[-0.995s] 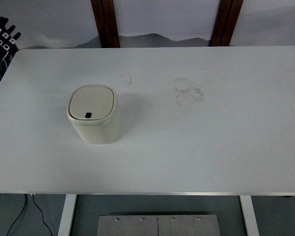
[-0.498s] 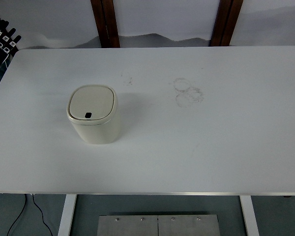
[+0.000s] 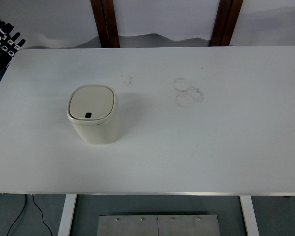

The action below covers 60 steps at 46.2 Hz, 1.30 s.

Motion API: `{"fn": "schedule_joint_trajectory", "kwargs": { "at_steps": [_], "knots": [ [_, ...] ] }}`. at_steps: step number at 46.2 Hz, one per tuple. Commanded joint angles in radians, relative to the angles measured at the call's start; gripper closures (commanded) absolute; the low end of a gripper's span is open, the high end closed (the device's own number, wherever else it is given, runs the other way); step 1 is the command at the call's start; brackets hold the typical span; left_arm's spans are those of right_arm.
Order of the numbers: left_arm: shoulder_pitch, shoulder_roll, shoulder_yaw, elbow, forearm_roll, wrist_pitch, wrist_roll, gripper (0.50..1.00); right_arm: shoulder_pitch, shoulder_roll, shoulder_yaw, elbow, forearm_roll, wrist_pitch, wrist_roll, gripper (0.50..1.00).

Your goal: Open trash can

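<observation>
A small cream trash can (image 3: 94,123) stands on the left half of the white table (image 3: 211,142). Its lid (image 3: 92,102) lies flat and closed, with a small dark square (image 3: 88,115) near the lid's front edge. My left hand (image 3: 5,40), black and white, shows at the far upper left, beyond the table's corner and well apart from the can. Its fingers (image 3: 14,39) are stretched out and hold nothing. My right hand does not show.
Faint ring-shaped stains (image 3: 188,91) mark the table's middle. Two dark wooden posts (image 3: 106,22) (image 3: 225,22) stand behind the far edge. Below the near edge are white table legs (image 3: 67,216), a black cable (image 3: 34,211) and a metal plate (image 3: 158,225).
My left hand has crept slightly to the right and downward at the upper left corner. The trash can has not moved and its lid stays closed.
</observation>
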Motion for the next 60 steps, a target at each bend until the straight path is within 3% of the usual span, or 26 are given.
{"fn": "schedule_joint_trajectory", "kwargs": {
  "at_steps": [1,31,45,60],
  "knots": [
    [0.0,0.0,0.002,0.0,0.002,0.005,0.0,0.5,0.0,0.0,0.0,0.0,0.001,0.0,0.001,0.505],
    [0.006,-0.006,0.003,-0.023,0.003,0.014,0.009,0.5,0.0,0.0,0.002,0.0,0.002,0.0,0.001,0.505],
    [0.008,0.09,0.011,-0.329,0.005,0.223,0.012,0.5,0.0,0.0,0.0,0.0,0.001,0.0,-0.001,0.505],
    [-0.095,0.267,0.176,-0.547,0.101,0.24,0.034,0.5,0.0,0.0,0.002,0.0,0.001,0.0,0.001,0.505]
  ]
}}
